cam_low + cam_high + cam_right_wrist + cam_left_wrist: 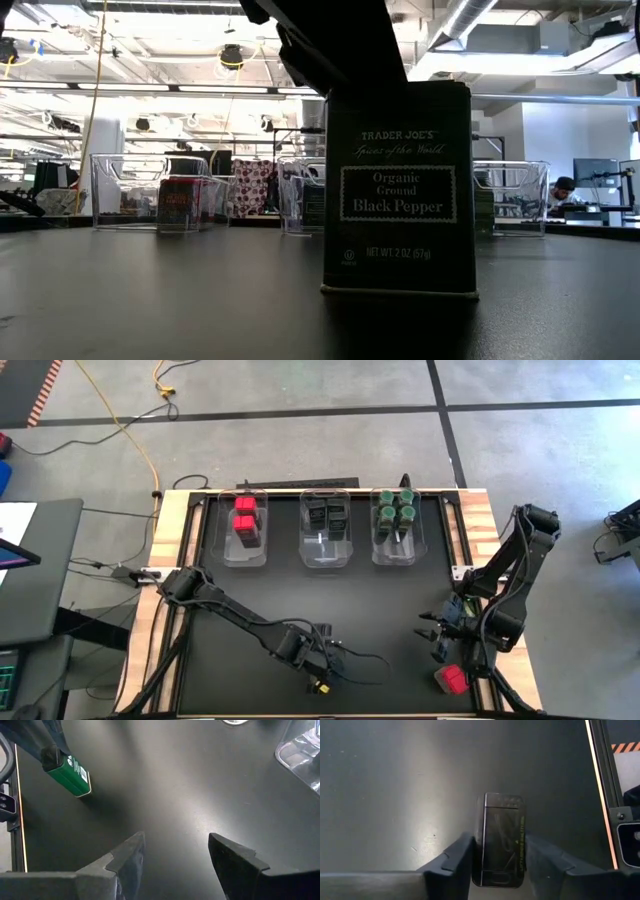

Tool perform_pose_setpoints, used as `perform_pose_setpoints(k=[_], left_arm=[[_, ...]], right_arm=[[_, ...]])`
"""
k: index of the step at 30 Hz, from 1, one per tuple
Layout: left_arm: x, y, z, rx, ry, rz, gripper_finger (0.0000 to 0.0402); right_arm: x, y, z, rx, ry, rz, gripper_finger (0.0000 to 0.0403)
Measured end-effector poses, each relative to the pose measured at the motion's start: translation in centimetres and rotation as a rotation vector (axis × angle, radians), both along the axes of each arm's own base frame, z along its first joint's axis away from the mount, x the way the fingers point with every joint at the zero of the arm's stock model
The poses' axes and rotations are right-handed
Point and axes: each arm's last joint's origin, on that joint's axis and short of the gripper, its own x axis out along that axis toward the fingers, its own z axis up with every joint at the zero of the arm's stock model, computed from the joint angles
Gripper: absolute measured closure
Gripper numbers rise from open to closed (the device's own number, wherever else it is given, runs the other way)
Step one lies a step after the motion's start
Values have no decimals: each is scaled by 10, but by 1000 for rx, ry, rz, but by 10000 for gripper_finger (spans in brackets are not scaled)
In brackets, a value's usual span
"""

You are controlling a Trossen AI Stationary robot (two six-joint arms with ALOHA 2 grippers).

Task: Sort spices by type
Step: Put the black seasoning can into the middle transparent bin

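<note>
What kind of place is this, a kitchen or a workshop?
Probably a robotics lab or workshop: a big open hall with exposed ceiling ducts, a concrete floor crossed by cables, and a robot table holding sorting bins.

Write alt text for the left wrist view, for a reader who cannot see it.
The left gripper has its two dark fingers closed on the sides of a dark rectangular black pepper tin, seen from above on the black table. A wooden table edge runs along one side.
</note>
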Motion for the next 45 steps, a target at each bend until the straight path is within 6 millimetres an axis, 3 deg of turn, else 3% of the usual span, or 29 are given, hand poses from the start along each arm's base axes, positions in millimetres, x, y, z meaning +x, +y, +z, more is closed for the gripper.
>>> perform_pose_setpoints(k=[4,11,16,25,33,37,45], left_arm=[[0,1,0,9,-2,-13,271],[5,12,3,-7,0,20,269],[11,38,29,-8,-64,42,270],[20,122,94,81,-227,31,270],[5,215,138,149,-316,56,271],[-5,256,144,178,-301,53,271],[-27,319,127,203,-143,15,271]], right_arm=[[0,0,0,0,0,0,158],[0,0,0,0,0,0,158],[0,0,0,0,0,0,158],[0,0,0,0,-1,0,158],[2,-1,0,0,-1,-14,158],[5,-4,0,1,-1,-34,158],[18,-13,0,4,-2,-117,158]])
